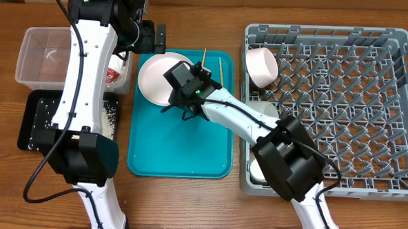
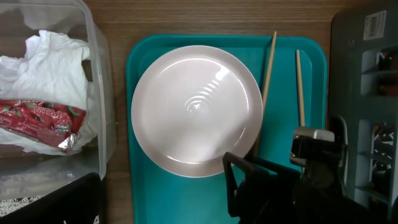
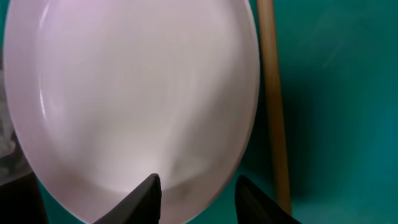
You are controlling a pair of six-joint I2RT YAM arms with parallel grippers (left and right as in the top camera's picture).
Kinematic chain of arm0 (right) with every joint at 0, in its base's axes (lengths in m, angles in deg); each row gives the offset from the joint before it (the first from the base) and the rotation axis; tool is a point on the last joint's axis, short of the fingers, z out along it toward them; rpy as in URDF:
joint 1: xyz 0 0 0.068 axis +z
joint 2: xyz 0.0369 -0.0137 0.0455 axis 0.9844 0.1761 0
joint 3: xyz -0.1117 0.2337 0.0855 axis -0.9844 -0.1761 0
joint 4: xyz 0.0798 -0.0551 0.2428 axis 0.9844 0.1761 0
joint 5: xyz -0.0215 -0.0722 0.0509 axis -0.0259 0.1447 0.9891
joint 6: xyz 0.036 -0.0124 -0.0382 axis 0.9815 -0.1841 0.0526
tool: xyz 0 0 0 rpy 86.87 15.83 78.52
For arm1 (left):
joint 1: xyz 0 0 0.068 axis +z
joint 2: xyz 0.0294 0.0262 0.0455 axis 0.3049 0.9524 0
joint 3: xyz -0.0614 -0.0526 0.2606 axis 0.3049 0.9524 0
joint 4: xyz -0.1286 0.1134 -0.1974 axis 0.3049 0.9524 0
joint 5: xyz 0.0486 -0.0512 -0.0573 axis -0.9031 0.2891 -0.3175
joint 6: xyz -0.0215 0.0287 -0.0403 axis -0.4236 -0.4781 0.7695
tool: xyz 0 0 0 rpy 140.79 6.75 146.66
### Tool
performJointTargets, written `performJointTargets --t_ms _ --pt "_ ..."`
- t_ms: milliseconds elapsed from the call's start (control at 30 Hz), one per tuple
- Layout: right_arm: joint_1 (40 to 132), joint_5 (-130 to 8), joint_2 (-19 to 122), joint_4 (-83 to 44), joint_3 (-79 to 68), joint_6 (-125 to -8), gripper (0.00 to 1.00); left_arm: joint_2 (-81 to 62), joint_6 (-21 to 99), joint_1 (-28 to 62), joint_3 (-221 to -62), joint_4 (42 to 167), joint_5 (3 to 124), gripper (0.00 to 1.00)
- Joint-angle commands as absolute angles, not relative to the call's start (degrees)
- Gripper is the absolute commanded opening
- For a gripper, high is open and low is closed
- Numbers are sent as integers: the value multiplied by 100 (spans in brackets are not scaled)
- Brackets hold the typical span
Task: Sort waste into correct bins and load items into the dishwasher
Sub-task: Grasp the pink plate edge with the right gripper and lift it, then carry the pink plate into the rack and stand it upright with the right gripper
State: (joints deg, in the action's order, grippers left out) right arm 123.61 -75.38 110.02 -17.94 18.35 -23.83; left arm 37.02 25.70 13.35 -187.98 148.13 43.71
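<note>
Plainly the right hand (image 3: 196, 190) (fingers spread) straddles the rim of the white plate (image 3: 124, 93).

One plate (image 2: 196, 109), two chopsticks (image 2: 267, 74), one wrapper (image 2: 40, 118).

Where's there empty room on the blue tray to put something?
The near half of the teal tray is bare, from below the plate to its near rim. The far end is crowded: plate, chopsticks and the right tool.

Right arm (image 1: 233, 117) outstretched, fingers (image 3: 147, 201) parted; left arm (image 1: 89, 54) extended forward.
</note>
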Motion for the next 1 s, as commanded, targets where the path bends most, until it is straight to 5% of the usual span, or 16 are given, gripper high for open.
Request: performJointTargets --t_ms 0,167,300,667,967 --pt "12350 -7470 11192 -1772 1802 -2197 40 3667 2607 1324 -18911 14809 4419 100" --pt "12293 -7337 11358 -1692 1802 -2027 28 3667 2607 1324 -18911 14809 4419 100" --pt "12227 -7337 11356 -1646 1804 -2031 4 3667 2607 1324 -18911 14809 4419 100" --pt "11814 -7426 9717 -1434 1815 -3987 4 3667 2607 1324 -18911 14809 4419 100" --pt "11801 -8871 8554 -127 1815 -4057 4 3667 2607 1324 -18911 14809 4419 100"
